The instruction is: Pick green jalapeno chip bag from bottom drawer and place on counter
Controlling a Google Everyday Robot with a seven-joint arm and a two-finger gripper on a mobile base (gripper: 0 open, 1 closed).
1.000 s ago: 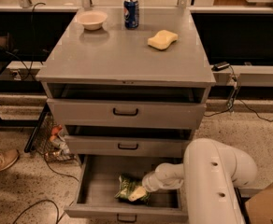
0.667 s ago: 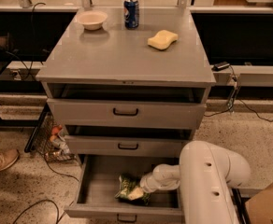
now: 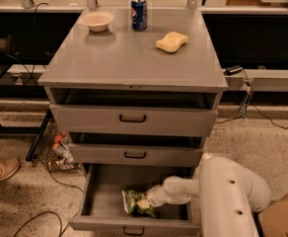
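Observation:
The bottom drawer (image 3: pixel 102 209) is pulled open below two shallower drawers. The green jalapeno chip bag (image 3: pixel 134 200) lies inside it, near the middle, crinkled with white edges. My white arm reaches into the drawer from the right. My gripper (image 3: pixel 145 203) is down at the bag, touching or right over its right side. The grey counter (image 3: pixel 124 58) is the cabinet's flat top, well above the gripper.
On the counter stand a white bowl (image 3: pixel 97 20), a blue soda can (image 3: pixel 139 14) and a yellow sponge (image 3: pixel 172 41). A person's shoe (image 3: pixel 1 171) is on the floor at left. Cables and a wire basket (image 3: pixel 50 147) lie left of the cabinet. A cardboard box (image 3: pixel 282 214) is at the right.
My arm has shifted slightly right, deeper into the drawer, and the gripper stays at the bag. The bag has moved slightly.

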